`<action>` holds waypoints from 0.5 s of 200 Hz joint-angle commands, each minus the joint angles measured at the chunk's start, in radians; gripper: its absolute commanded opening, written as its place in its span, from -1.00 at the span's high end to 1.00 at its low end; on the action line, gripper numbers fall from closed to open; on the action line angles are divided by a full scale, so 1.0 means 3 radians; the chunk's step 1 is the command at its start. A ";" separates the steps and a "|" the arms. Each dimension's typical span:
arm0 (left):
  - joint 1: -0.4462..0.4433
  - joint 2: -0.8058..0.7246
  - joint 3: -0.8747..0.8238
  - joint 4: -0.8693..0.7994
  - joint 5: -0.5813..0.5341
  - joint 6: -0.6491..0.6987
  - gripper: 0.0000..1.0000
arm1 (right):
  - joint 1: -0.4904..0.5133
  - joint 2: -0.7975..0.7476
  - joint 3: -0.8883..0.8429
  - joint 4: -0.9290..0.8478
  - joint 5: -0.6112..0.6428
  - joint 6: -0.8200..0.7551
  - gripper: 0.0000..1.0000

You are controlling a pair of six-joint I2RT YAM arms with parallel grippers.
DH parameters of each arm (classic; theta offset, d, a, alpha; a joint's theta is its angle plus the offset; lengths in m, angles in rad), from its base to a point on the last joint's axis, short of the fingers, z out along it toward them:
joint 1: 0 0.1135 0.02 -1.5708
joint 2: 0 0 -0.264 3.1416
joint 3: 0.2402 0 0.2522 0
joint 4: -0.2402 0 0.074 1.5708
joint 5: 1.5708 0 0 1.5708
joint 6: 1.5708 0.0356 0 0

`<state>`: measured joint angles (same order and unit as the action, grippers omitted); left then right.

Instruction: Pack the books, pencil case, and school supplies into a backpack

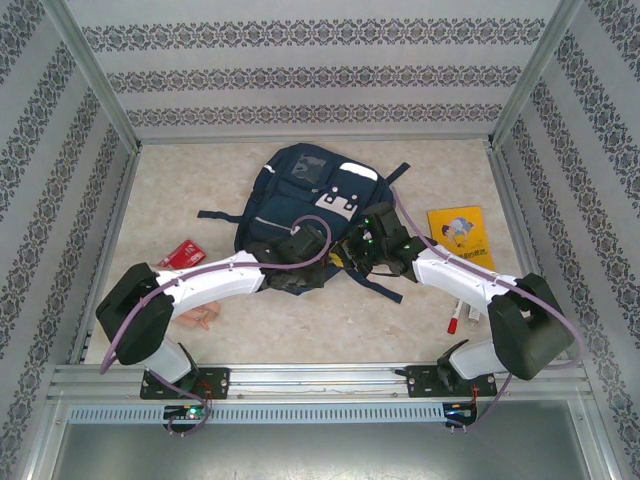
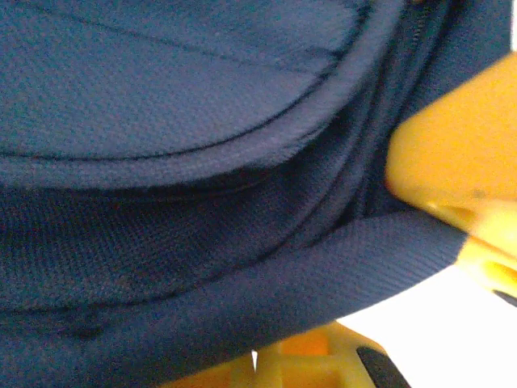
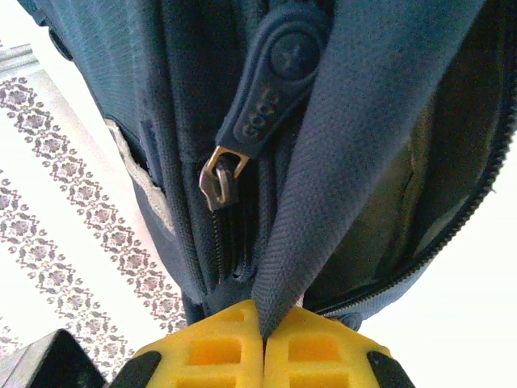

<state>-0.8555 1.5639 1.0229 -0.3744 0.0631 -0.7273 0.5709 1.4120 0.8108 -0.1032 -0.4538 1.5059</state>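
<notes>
Pink pencil case by the left arm, red-capped marker beside the right arm, left gripper and right gripper both clamped tight on the near edge of the blue backpack at mid-table, yellow book flat on the table to its right

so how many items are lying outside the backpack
5: yellow book at right, marker and small white item beside right arm, pink pencil case beside left arm, red packet at left; more may be hidden.

The large navy-blue fabric backpack lies beyond the left hand and right hand, its near edge caught in both. Right of them lies the thin yellow paperback book; left and nearer, the soft peach-pink pencil case.
</notes>
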 commanded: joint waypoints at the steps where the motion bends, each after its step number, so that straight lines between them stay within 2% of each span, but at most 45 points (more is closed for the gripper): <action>1: -0.0002 -0.0349 -0.0090 0.0049 -0.0016 0.0460 1.00 | -0.0061 -0.0145 0.0050 -0.0162 0.0051 -0.0314 1.00; 42: 0.0066 -0.0761 -0.0409 -0.0213 0.0036 0.0724 1.00 | -0.0314 -0.0253 -0.0045 -0.0461 0.0300 -0.0812 1.00; 71: 0.0095 -0.1014 -0.0739 0.0062 0.0235 0.1090 1.00 | -0.0573 -0.0211 -0.0031 -0.0593 0.0468 -0.1284 1.00; 86: 0.0095 -0.1104 -0.0892 0.0205 0.0276 0.1297 1.00 | -0.0735 -0.0131 -0.0050 -0.0500 0.0403 -0.1388 1.00; 100: 0.0096 -0.1167 -0.1016 0.0348 0.0366 0.1437 1.00 | -0.0868 -0.0022 -0.0030 -0.0390 0.0145 -0.1429 1.00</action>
<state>-0.8356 1.2644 0.7704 -0.3256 0.1135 -0.4335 0.3824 1.3613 0.8047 -0.2596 -0.4347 1.1778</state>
